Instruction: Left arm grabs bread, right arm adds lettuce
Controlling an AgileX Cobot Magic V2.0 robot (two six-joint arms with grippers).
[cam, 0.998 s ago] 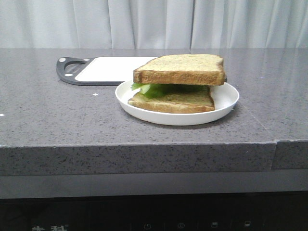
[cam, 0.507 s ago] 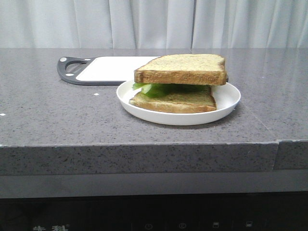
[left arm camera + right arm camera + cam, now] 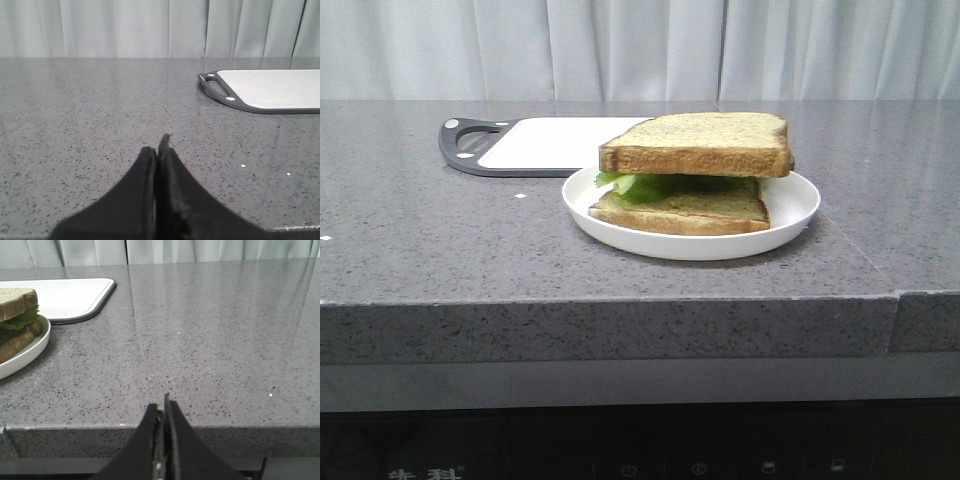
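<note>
On the grey speckled counter (image 3: 440,240) a white plate (image 3: 798,212) sits right of centre, carrying a stacked sandwich: the bread (image 3: 697,144), a thick slice with a brown crust, lies on top, the lettuce (image 3: 638,185) shows as a green ruffle beneath it at the left, and a thinner lower slice (image 3: 682,209) rests on the plate. Just behind and to the left of the plate lies a white cutting board (image 3: 545,142) with a dark rim and handle; the bread hides its right end in the front view. Neither arm appears in the front view. Only the left wrist view shows the left pincer (image 3: 159,150), its two dark fingers pressed together on nothing, above bare counter with the board far off to the right. Only the right wrist view shows the right pincer (image 3: 162,410), likewise closed and empty, near the counter's front edge, with the plate and sandwich well off to the left. Pale pleated curtains (image 3: 640,50) close off the far side of the room.
</note>
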